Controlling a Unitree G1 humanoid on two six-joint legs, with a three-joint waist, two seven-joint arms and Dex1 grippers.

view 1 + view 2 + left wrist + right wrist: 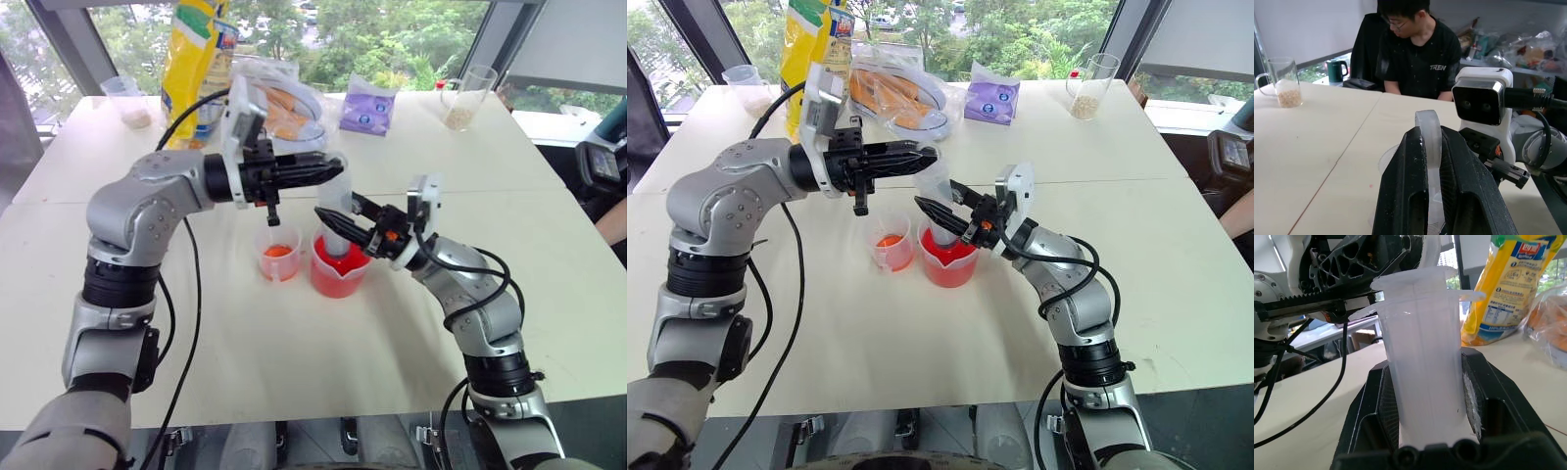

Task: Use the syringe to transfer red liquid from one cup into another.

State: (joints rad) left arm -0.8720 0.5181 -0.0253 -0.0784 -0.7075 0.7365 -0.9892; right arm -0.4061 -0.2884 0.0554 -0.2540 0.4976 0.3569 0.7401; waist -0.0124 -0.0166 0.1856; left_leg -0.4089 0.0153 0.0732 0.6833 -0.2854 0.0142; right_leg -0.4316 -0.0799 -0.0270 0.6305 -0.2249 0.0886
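The syringe (1425,357) stands upright with its lower end inside the wider spouted cup (336,277), which holds red liquid (945,266). My right gripper (335,210) is shut on the clear barrel from the right side. My left gripper (336,169) reaches in level from the left and is shut on the plunger's clear top (1428,132) above the barrel. The smaller handled cup (277,257) stands just left of the wide one, with a little orange-red liquid at its bottom.
At the table's far side are a yellow bag (196,49), a clear bag of orange food (286,106), a purple packet (367,108) and two clear cups of beige grains (463,98) (132,103). A person (1420,54) sits at the table's right edge.
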